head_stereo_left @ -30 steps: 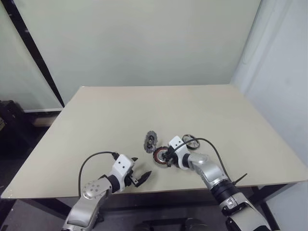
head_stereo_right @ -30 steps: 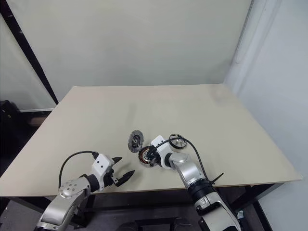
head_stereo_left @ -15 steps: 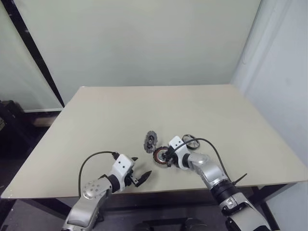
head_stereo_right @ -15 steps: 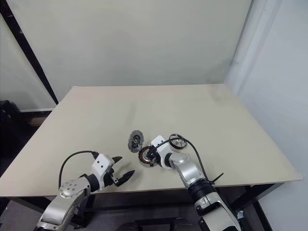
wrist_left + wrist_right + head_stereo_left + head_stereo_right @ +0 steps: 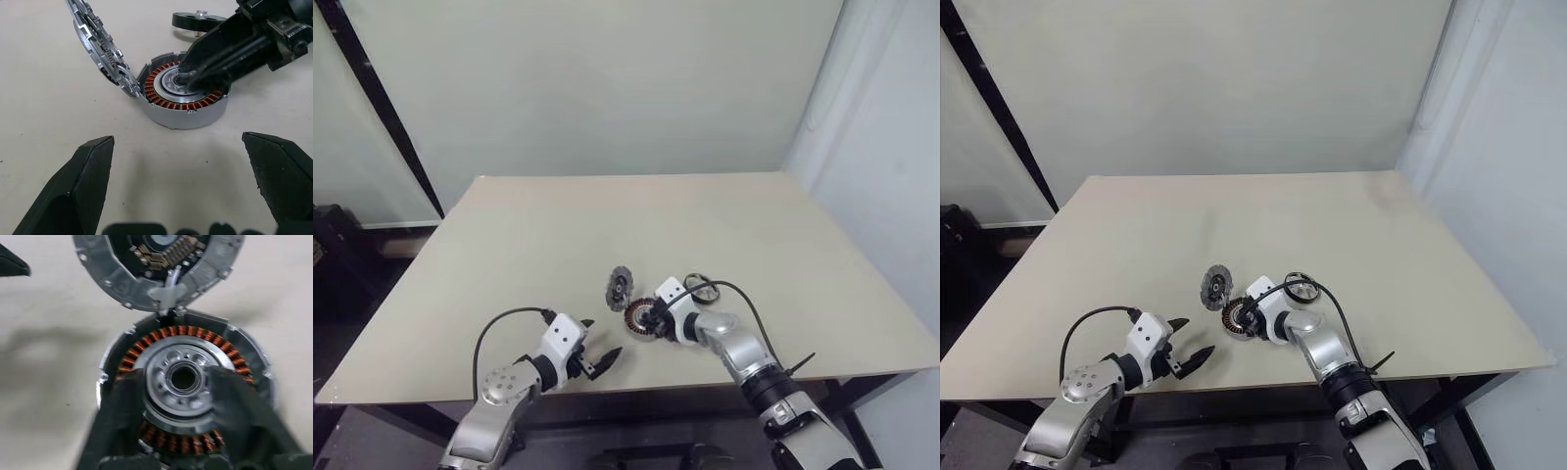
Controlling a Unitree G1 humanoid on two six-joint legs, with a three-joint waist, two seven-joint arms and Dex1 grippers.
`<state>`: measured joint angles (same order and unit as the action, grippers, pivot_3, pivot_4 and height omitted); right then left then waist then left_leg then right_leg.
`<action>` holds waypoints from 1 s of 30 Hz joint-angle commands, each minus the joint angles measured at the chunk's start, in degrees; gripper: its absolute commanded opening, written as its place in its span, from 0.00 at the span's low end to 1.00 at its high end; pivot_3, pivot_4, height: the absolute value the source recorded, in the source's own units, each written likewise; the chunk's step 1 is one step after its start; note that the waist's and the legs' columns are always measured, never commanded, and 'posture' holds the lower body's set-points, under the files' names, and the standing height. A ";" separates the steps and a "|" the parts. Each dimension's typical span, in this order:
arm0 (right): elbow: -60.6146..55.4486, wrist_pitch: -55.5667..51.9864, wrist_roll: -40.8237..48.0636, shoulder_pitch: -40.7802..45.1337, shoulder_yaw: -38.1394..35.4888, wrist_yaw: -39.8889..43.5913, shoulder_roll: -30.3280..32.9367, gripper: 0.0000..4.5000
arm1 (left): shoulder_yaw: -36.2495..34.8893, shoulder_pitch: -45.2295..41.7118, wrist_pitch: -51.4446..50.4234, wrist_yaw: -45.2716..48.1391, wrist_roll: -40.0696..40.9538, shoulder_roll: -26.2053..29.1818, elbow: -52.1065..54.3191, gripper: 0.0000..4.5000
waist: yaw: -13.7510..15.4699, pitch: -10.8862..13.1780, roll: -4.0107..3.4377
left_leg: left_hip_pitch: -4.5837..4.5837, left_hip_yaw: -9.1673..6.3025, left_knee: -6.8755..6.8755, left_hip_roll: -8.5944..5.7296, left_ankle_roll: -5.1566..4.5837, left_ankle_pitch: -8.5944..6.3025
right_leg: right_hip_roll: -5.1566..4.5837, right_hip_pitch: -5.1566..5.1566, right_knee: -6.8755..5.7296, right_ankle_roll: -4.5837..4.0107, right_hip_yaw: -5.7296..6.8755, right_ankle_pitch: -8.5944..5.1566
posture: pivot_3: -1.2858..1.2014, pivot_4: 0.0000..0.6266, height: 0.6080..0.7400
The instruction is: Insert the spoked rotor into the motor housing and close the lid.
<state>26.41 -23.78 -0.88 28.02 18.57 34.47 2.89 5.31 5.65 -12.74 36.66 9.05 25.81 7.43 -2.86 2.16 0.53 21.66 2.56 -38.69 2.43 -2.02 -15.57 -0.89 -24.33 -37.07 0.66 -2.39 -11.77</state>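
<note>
The motor housing (image 5: 180, 98), a silver-grey disc with copper windings around a silver hub, lies on the table near the front edge. Its notched lid (image 5: 98, 44) stands open, hinged at the housing's far rim (image 5: 620, 287). The spoked rotor (image 5: 198, 19) rests flat on the table just behind my right arm (image 5: 700, 288). My right gripper (image 5: 176, 377) hovers over the housing's hub, its fingers (image 5: 122, 401) open on either side of the centre hole and holding nothing. My left gripper (image 5: 183, 147) is wide open and empty, a short way in front of the housing (image 5: 592, 354).
The tan table (image 5: 558, 225) stretches bare behind and to both sides of the parts. Its front edge runs just beneath my left gripper. A black cable (image 5: 734, 289) loops over my right forearm beside the rotor.
My right gripper's fingers have spread a little over the housing's hub. The left arm, the lid and the rotor have stayed where they were.
</note>
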 commanded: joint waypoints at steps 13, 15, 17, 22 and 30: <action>-5.57 -3.24 4.90 0.23 -4.71 -1.59 -2.37 0.07 | -0.38 -0.95 0.64 -0.10 -0.09 0.18 2.27 1.00 | -0.04 0.00 0.00 | 0.02 0.01 0.09 0.02 0.00 0.00 | 0.01 -0.08 0.00 0.01 0.03 0.01 | 0.52 0.00 1.00; -3.79 -2.20 3.71 0.39 -4.09 -3.16 -2.53 0.01 | -0.35 -0.99 0.65 -0.12 -0.09 0.13 2.25 1.00 | -0.04 0.00 0.00 | 0.03 0.02 0.09 0.02 0.00 0.00 | 0.00 -0.08 0.01 0.01 0.03 0.00 | 0.52 0.00 1.00; -1.03 -0.49 1.50 0.43 -2.43 -4.37 -2.12 0.01 | -0.34 -1.00 0.63 -0.15 -0.10 0.11 2.30 1.00 | -0.02 0.00 0.00 | 0.03 0.02 0.09 0.00 0.01 0.00 | -0.01 -0.07 0.02 0.01 0.03 0.00 | 0.52 0.00 1.00; 2.85 3.44 -1.53 -0.29 0.22 -4.31 -0.98 0.01 | -0.40 -0.99 0.62 -0.31 -0.13 0.07 2.49 1.00 | -0.05 -0.02 0.02 | -0.03 0.04 0.08 -0.01 0.00 0.00 | -0.03 -0.02 0.02 0.00 -0.01 0.00 | 0.52 0.00 1.00; -7.95 -4.88 8.16 -0.35 -10.02 -4.55 -2.34 0.13 | -0.01 -1.01 0.76 -0.27 -0.18 -0.20 2.33 1.00 | -0.02 -0.01 0.00 | 0.05 -0.02 0.07 0.01 0.01 0.00 | -0.02 -0.07 0.01 0.01 -0.01 0.01 | 0.52 0.00 1.00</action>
<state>23.77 -26.79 4.15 26.40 11.46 30.10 0.82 5.46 5.55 -12.79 36.66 8.97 25.79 7.56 -2.89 2.14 0.53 21.71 2.54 -38.62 2.43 -2.01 -15.57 -0.91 -24.42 -37.06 0.69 -2.43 -11.76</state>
